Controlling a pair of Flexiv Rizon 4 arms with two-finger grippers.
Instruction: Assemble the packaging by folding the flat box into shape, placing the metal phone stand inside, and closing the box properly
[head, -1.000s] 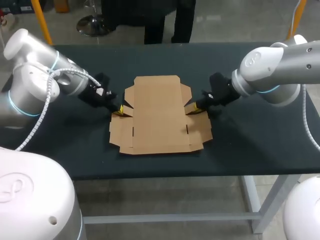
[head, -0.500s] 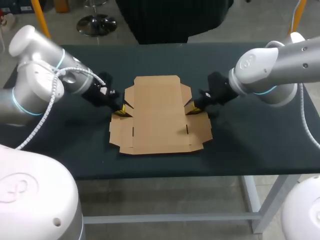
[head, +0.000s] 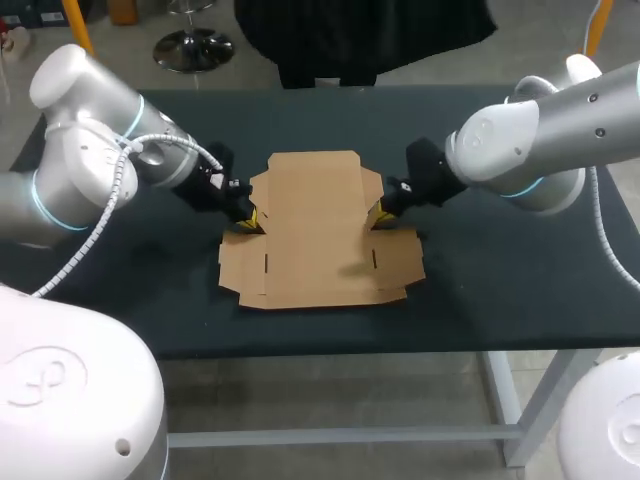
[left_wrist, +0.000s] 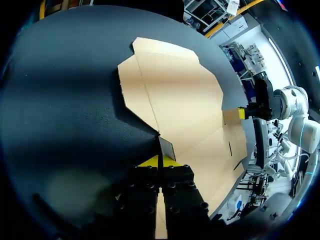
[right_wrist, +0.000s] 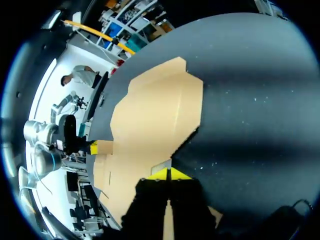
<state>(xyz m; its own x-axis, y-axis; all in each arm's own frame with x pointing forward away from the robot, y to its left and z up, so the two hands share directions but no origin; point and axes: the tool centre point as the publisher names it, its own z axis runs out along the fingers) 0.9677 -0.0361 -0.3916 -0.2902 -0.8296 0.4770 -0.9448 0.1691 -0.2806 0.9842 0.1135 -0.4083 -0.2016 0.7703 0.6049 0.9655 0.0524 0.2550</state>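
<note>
Obs., head view:
- flat box (head: 318, 235) lies opened out at the middle of the dark desk (head: 500, 290). Plain brown cardboard; main panels flat on the surface, long axis running away from the robot.
- left arm (head: 90, 150) comes in from the left edge, elbow raised, forearm angled down and inward. Left gripper (head: 250, 220) sits at the box's left edge, about halfway along its length.
- right arm (head: 540, 140) mirrors it from the right edge, wrist pitched down toward the centre. Right gripper (head: 378, 217) sits at the box's right edge, directly across from the left one.
- the two grippers face each other across the box's middle panel, well apart.

Obs., left wrist view:
- yellow fingers drawn together, pinching the small left side flap (left_wrist: 166, 148). Flap stands up off the desk, tilted, just ahead of the tips.
- rest of the box spreads out flat ahead of the fingers; the right gripper's yellow tip shows at the far edge.

Obs., right wrist view:
- same arrangement: fingers closed together on the small right side flap (right_wrist: 161, 168), which is lifted clear of the desk at the tips.
- box lies flat beyond; the left gripper shows at its opposite edge.
</note>
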